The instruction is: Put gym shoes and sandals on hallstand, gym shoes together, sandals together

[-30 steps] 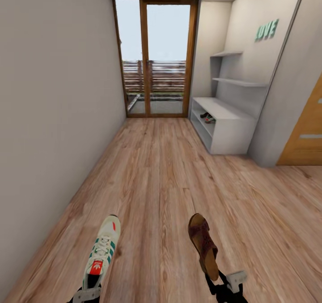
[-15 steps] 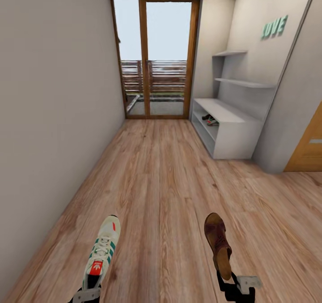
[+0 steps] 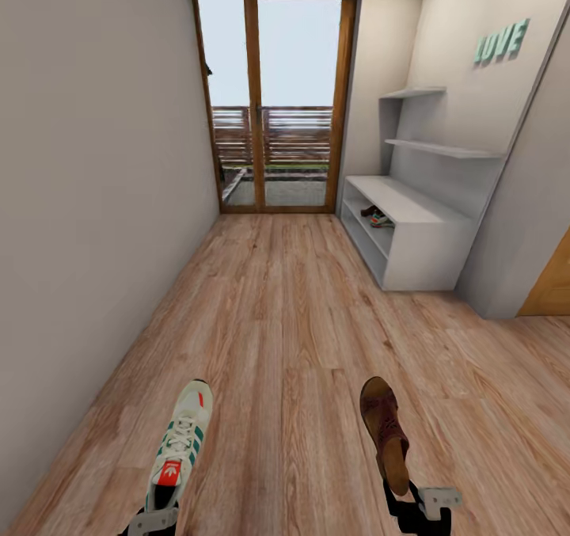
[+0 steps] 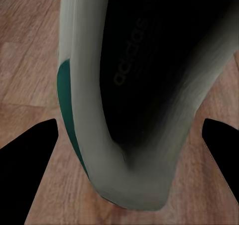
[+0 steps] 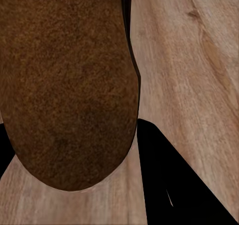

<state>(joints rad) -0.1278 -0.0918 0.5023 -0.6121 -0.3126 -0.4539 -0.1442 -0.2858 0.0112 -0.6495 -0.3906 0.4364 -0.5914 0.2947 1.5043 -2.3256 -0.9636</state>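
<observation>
At near left, one gym shoe (image 3: pixel 181 443) is carried in the left hand (image 3: pixel 152 520); at near right, a sandal (image 3: pixel 386 433) is clamped in the right hand (image 3: pixel 419 508). The hallstand (image 3: pixel 412 235) stands far right, apparently already holding shoes. Risk: either item, gripped at one end, slipping to the corridor floor (image 3: pixel 293 314) in transit.
</observation>
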